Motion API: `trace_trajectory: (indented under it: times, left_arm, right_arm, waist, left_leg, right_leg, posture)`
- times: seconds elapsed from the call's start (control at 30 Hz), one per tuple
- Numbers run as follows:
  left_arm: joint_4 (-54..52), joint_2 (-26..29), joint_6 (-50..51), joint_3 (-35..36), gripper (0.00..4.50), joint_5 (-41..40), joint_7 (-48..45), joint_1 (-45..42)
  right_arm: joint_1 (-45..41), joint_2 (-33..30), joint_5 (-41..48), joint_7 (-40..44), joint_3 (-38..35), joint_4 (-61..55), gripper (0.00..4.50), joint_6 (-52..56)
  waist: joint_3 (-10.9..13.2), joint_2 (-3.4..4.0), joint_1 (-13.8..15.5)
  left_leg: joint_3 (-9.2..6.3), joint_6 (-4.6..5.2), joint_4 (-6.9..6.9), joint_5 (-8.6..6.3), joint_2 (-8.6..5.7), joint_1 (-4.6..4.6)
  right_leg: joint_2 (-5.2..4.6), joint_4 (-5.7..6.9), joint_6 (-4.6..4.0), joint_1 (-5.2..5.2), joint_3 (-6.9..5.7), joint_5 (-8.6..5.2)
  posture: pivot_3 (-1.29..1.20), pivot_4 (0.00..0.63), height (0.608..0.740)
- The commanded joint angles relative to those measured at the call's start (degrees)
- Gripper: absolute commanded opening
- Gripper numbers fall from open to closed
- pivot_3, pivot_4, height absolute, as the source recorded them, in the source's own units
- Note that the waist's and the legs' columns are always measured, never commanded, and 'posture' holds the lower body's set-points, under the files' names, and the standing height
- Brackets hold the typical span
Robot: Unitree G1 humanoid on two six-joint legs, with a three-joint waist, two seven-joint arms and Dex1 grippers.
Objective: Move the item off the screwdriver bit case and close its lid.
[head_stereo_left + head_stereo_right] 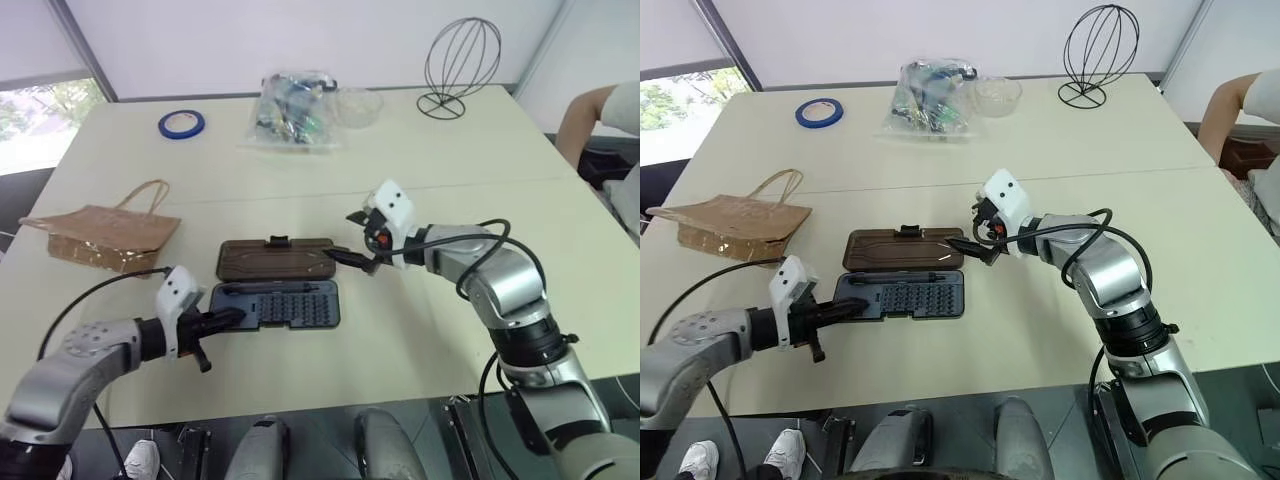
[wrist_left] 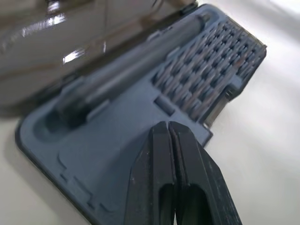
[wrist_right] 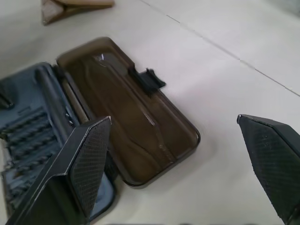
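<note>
Screwdriver bit case (image 1: 276,305) is lying open on the table (image 1: 420,170) right in front of you. Its blue-grey tray is sitting closest to you, with rows of little bits in it. Its brown see-through lid (image 1: 277,259) is lying flat on the table just behind the tray, joined to it along one long edge.

Your left gripper (image 1: 228,319) is resting at the left end of the tray. Its two black fingers (image 2: 161,178) are pressing tight together and are gripping nothing.

Your right gripper (image 1: 352,257) is hanging just beside the right end of the lid. Its fingers (image 3: 86,154) are spreading wide apart and are holding nothing.

You are seeing the brown paper bag (image 1: 105,236) lying flat on the table, well off to the left of the case, with its thin loop handles pointing away from you.

Farther back on the table, a roll of blue tape (image 1: 181,124), a clear bag of small parts (image 1: 293,112) and a black wire stand (image 1: 460,65) are sitting.
</note>
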Motion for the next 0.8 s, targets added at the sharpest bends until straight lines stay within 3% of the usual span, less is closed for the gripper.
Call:
trace_trajectory:
  times: [0.03, 0.43, 0.8]
  left_arm:
    - [2.8, -1.3, -1.9, -0.6, 0.04, 2.8, 0.9, -0.9]
    - [5.2, -2.1, -3.1, 0.4, 0.04, 3.6, 0.8, -0.5]
    - [3.3, -2.8, -2.7, 0.9, 0.04, 3.4, 2.4, 0.5]
  right_arm:
    - [-2.9, -0.2, -1.6, 2.0, 1.6, 1.2, 4.5, -2.3]
    - [-11.4, 6.9, -10.5, 4.6, 9.8, 18.2, 4.5, -11.3]
    - [-17.7, 13.2, -17.7, 0.2, 7.9, 41.7, 4.5, -25.9]
  waist:
    - [0.0, 0.0, 0.0]
    - [0.0, 0.0, -0.2]
    - [0.0, 0.01, -0.3]
  left_leg:
    - [0.0, 0.0, 0.01, 0.0, 0.0, 0.0]
    - [-0.02, -0.13, 0.02, 0.07, 0.01, 0.02]
    - [-0.02, -0.18, 0.03, 0.1, 0.0, 0.03]
  right_leg:
    - [0.0, 0.0, 0.0, 0.0, 0.0, 0.0]
    - [0.0, 0.04, 0.0, 0.01, -0.01, 0.0]
    - [0.0, 0.04, 0.0, 0.01, -0.01, 0.01]
  posture:
    - [0.0, 0.15, 0.74]
    - [0.0, 0.15, 0.74]
    - [0.0, 0.15, 0.74]
